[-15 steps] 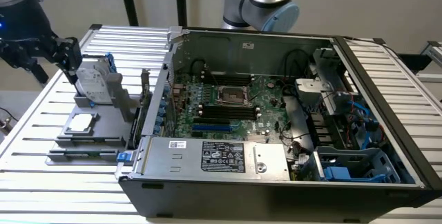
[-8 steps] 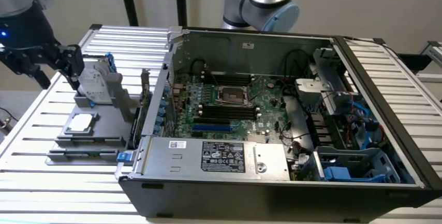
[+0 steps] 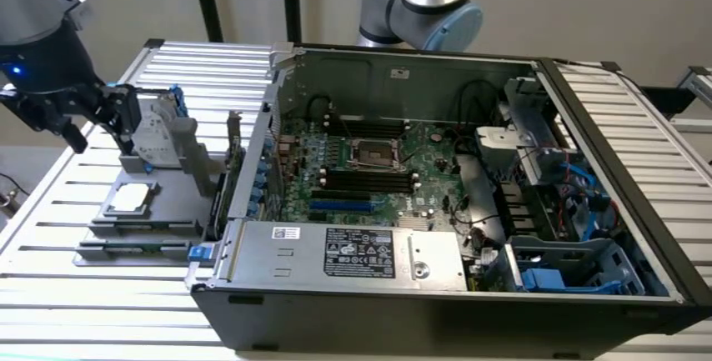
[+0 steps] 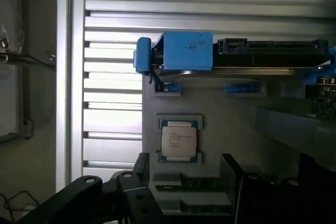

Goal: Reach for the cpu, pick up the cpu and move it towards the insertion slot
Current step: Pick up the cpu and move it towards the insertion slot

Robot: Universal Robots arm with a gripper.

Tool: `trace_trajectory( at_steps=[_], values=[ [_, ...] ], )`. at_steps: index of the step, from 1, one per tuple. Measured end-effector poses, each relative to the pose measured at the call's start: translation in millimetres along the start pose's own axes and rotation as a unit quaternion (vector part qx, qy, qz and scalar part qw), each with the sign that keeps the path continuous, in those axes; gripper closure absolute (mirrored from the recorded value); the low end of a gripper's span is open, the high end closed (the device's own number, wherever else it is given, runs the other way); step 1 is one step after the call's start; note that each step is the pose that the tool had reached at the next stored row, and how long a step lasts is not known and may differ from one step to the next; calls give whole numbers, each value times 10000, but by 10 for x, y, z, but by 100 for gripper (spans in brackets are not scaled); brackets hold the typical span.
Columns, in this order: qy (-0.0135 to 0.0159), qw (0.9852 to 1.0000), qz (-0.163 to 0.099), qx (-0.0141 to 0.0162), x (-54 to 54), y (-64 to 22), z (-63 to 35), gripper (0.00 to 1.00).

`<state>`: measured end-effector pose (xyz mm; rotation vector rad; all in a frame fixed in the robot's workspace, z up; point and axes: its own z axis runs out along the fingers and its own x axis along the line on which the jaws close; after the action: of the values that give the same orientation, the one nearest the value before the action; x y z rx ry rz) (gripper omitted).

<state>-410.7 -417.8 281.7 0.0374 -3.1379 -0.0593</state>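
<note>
Above the grey tray (image 4: 226,129), open fingers (image 4: 231,169) hover over the flat cpu (image 4: 179,141) (silver face up).

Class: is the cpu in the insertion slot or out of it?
Out. The cpu lies on a grey holder outside the case; the insertion slot is empty.

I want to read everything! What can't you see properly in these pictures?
- Writing on the cpu: too small to read, wrist view.
- Pins inside the insertion slot: too small, exterior view.
- Grey holder under the cpu: partly covered by the cpu, wrist view.
- Power supply label: print too small, exterior view.
</note>
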Motion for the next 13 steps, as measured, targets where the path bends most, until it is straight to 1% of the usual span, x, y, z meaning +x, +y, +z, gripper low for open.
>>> trace_trajectory(
  at_steps=[13],
  values=[
    [-1,10000,0,-1,-25,-59,236,35]
  ],
)
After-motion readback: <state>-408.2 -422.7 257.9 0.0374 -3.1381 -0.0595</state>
